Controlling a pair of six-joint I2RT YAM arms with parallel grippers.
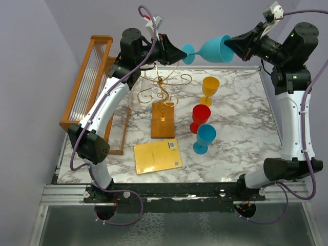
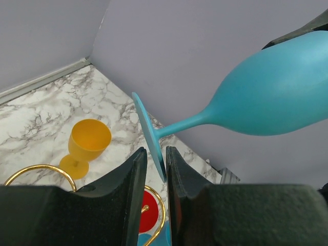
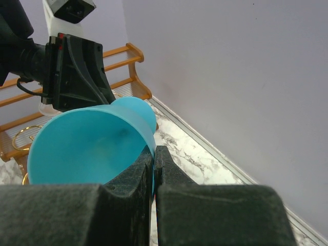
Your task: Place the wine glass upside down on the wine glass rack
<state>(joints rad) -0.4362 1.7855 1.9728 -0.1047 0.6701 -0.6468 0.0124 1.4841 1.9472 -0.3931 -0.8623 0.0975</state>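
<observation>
one wine glass sideways, rim in right claw

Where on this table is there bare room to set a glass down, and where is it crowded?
Widest bare marble: right of the yellow goblet, red goblet and blue goblet, up to the right arm. Smaller strip: near edge, right of the yellow booklet. Crowded: between the gold wire rack and goblets; wooden frame fills the left.
</observation>
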